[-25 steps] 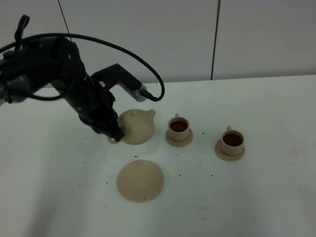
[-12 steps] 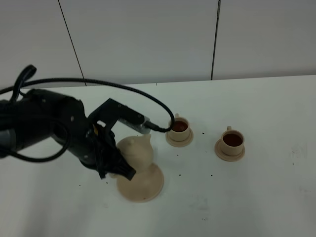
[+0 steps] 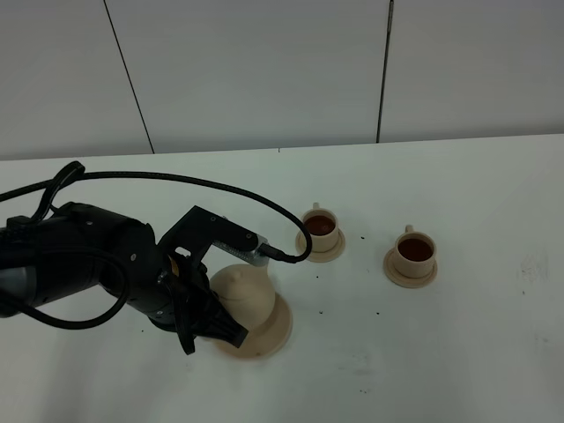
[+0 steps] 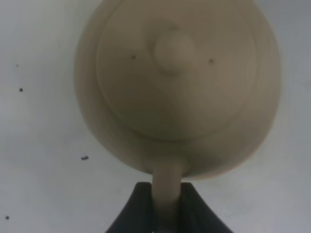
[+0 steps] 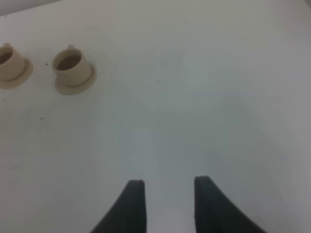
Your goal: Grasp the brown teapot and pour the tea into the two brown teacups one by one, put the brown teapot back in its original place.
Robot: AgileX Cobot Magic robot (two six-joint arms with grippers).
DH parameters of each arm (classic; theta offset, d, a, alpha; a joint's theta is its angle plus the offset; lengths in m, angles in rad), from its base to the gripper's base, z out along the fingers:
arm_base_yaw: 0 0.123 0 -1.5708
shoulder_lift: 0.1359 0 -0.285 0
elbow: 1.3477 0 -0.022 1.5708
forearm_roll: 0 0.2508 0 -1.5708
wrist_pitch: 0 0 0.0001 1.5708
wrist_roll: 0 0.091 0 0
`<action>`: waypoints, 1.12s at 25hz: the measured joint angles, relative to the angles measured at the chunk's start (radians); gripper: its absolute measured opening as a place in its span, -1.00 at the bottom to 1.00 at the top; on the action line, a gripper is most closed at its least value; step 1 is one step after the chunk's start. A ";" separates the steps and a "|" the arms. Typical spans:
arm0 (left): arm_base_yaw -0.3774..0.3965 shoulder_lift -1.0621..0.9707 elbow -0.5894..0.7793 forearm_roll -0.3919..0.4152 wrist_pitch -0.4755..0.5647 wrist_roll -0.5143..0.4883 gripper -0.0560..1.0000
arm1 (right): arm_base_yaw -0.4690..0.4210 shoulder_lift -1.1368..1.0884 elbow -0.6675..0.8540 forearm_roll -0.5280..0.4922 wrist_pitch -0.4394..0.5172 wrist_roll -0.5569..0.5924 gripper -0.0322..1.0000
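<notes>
The brown teapot (image 3: 246, 293) is held upright over the wide flat saucer (image 3: 273, 333), its original place, at the front left of the table. My left gripper (image 3: 211, 328) is shut on the pot's loop handle (image 4: 167, 187). In the left wrist view the teapot (image 4: 177, 92) is seen from above, with its lid knob (image 4: 174, 47) in the middle. The two brown teacups (image 3: 320, 226) (image 3: 415, 250) sit on small saucers to the right, both holding dark tea. My right gripper (image 5: 167, 204) hangs open over bare table, away from the teacups (image 5: 70, 64) (image 5: 7, 59).
The white table (image 3: 458, 344) carries small dark specks around the saucers. The left arm's black cable (image 3: 264, 207) arcs over the teapot toward the nearer cup. A pale panelled wall stands behind the table's far edge.
The left arm carried the teapot from beside the left cup toward the table's front and down toward the wide saucer. The cups have not moved.
</notes>
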 joint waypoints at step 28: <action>0.000 -0.003 0.073 -0.020 -0.063 0.015 -0.58 | 0.000 0.000 0.000 0.000 0.000 0.000 -0.47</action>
